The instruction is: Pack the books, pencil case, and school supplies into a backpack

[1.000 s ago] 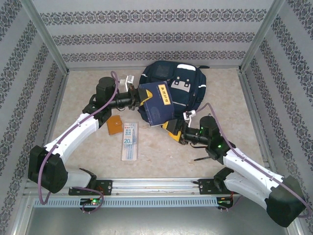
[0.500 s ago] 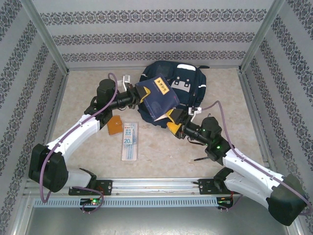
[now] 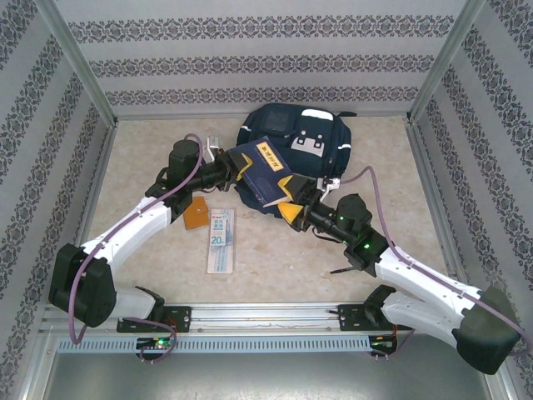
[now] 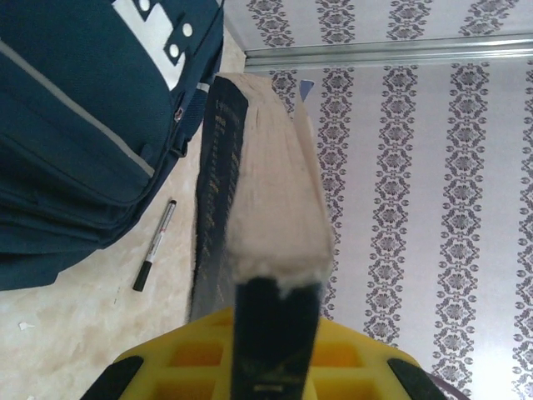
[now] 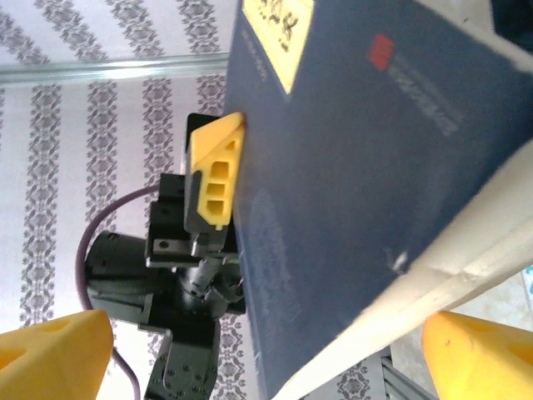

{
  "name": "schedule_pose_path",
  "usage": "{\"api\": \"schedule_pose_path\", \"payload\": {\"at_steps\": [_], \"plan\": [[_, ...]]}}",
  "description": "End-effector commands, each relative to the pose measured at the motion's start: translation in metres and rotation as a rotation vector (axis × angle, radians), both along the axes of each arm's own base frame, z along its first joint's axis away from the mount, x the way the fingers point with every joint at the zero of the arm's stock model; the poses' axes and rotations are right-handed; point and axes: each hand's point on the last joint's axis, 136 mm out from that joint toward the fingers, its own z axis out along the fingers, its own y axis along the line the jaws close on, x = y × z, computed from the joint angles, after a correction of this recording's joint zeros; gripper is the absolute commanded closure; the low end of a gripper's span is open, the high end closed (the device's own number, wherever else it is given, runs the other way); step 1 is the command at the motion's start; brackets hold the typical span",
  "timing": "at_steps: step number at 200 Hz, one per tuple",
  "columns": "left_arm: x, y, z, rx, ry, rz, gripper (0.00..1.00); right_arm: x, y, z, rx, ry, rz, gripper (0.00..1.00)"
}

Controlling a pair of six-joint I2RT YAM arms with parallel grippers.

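Observation:
My left gripper [image 3: 236,169] is shut on the spine end of a dark navy book [image 3: 265,173] with a yellow label, holding it tilted in the air in front of the backpack [image 3: 321,143]. From the left wrist, the book [image 4: 266,183] runs edge-on with its pale pages showing, beside the backpack [image 4: 75,117] and the black pen [image 4: 156,244]. My right gripper [image 3: 293,198] stands open with the book's lower corner [image 5: 358,167] between its yellow fingers [image 5: 487,354]. The pencil case [image 3: 221,240] and orange square [image 3: 196,214] lie on the table, as does the pen [image 3: 343,269].
Patterned walls with metal posts [image 3: 77,62] close in the table on three sides. A metal rail [image 3: 266,315] runs along the near edge by the arm bases. Bare tabletop [image 3: 391,167] lies right of the backpack.
The left gripper has turned and shifted the book a little toward the left. The right gripper has moved up and left until its open fingers straddle the book's lower corner.

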Motion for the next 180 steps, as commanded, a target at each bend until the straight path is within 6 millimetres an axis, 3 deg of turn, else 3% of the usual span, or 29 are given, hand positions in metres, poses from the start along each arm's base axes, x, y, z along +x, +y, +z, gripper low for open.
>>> {"api": "schedule_pose_path", "payload": {"at_steps": [1,47,71,104,141,165,180], "plan": [[-0.005,-0.011,0.032,-0.087,-0.056,-0.025,1.00,0.009,-0.002,-0.002,0.024,0.068,-0.082,0.05],[-0.005,-0.013,0.032,-0.086,-0.069,-0.025,1.00,0.015,0.008,0.005,0.036,0.125,-0.092,0.10],[-0.003,-0.010,0.028,-0.080,-0.070,-0.002,1.00,0.007,-0.002,-0.008,-0.006,0.202,-0.138,0.09],[-0.006,-0.018,0.029,-0.129,-0.052,-0.037,1.00,0.019,-0.018,-0.006,0.004,0.174,-0.218,0.15],[-0.017,-0.020,0.014,-0.102,-0.006,-0.059,1.00,0.042,-0.019,0.016,0.064,0.069,-0.246,0.39],[-0.019,-0.018,-0.005,-0.082,0.063,-0.048,1.00,0.046,-0.014,0.036,0.072,0.007,-0.232,0.48],[-0.020,-0.018,-0.015,-0.062,0.097,-0.048,1.00,0.045,-0.013,0.042,0.065,-0.016,-0.230,0.61]]}}
